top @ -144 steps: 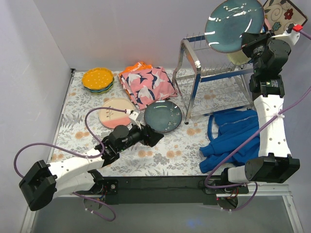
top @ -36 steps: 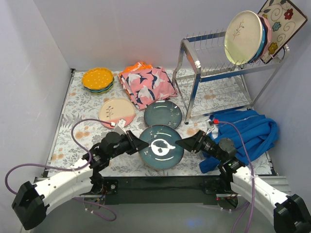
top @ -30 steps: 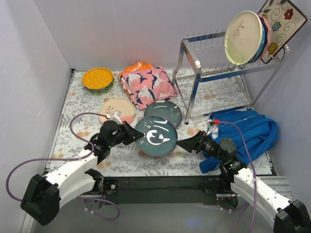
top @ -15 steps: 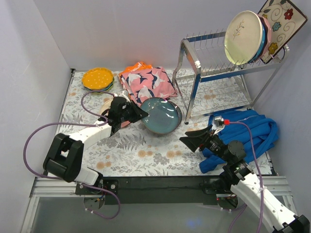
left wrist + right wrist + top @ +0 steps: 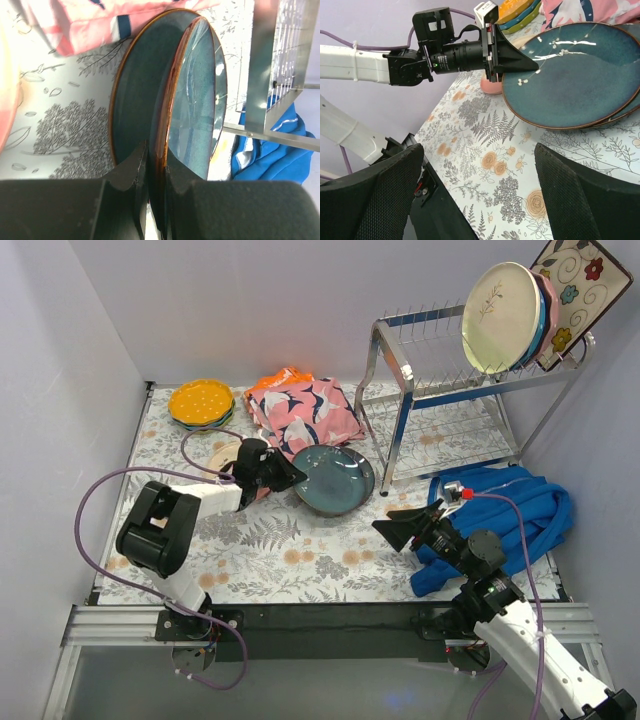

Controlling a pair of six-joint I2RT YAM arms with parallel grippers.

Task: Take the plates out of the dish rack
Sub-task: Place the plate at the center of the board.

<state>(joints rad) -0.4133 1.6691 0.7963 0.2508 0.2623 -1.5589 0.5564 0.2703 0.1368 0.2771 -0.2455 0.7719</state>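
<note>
Teal plate (image 5: 335, 478) now down beside dish rack (image 5: 400, 430)
Left gripper (image 5: 288, 471) clamps its rim, tilted over second teal plate (image 5: 137, 95); right gripper (image 5: 395, 527) spread, empty.

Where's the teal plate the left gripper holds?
In the top view the held teal plate sits tilted over a second teal plate, beside the pink bird cloth, left of the dish rack.

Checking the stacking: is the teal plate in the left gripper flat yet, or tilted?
Tilted: the left gripper holds the upper plate by its rim, that edge lifted off the lower plate.
</note>
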